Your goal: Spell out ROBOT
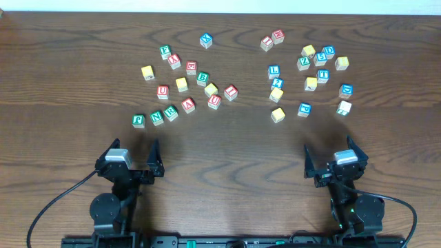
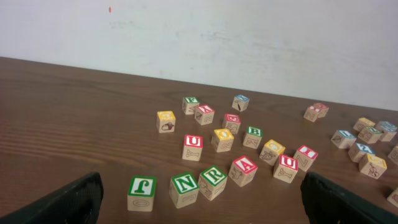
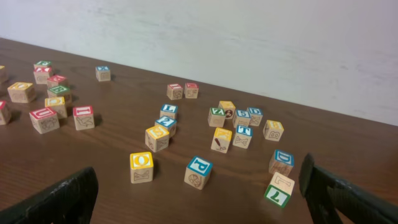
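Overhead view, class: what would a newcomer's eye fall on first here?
Bright alphabet blocks lie scattered on the dark wooden table, in a left cluster and a right cluster. At the near edge, the left gripper and right gripper sit open, touching nothing.

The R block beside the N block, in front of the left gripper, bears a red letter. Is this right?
No, its letter is green, as the left wrist view shows. The R block does stand beside the N block, in front of the left gripper.
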Tool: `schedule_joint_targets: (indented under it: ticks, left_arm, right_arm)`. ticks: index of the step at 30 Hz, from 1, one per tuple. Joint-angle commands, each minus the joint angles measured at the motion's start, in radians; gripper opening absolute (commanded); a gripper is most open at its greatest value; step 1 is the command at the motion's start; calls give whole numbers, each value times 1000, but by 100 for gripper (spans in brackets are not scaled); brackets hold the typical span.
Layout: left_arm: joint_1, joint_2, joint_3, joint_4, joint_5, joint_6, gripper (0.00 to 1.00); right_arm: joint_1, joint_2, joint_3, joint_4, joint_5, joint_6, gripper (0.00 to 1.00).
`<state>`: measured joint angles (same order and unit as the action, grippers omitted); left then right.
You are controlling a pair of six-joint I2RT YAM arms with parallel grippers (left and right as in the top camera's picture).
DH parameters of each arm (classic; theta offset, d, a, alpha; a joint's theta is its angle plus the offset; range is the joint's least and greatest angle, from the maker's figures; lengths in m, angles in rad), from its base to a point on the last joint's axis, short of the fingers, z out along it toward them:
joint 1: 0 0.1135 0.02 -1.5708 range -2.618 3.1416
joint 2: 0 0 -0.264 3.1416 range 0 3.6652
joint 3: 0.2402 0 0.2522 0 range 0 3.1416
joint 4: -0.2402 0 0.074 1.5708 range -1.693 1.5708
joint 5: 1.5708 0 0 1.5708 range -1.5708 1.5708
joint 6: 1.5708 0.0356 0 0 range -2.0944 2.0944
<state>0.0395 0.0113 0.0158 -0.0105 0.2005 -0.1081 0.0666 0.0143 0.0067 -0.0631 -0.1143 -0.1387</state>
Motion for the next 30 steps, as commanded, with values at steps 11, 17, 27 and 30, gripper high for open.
schedule_joint_targets:
  ticks: [11, 17, 27, 30]
  left_arm:
    - [5, -5, -10, -42, 17, -2, 100]
    - [5, -5, -10, -42, 17, -2, 100]
    - [5, -5, -10, -42, 17, -2, 100]
    - [5, -5, -10, -42, 17, -2, 100]
  right_arm:
    - [13, -8, -1, -5, 7, 11, 99]
    - [13, -8, -1, -5, 7, 11, 99]
    - [23, -5, -1, -5, 6, 11, 99]
    - [27, -4, -1, -5, 6, 11, 99]
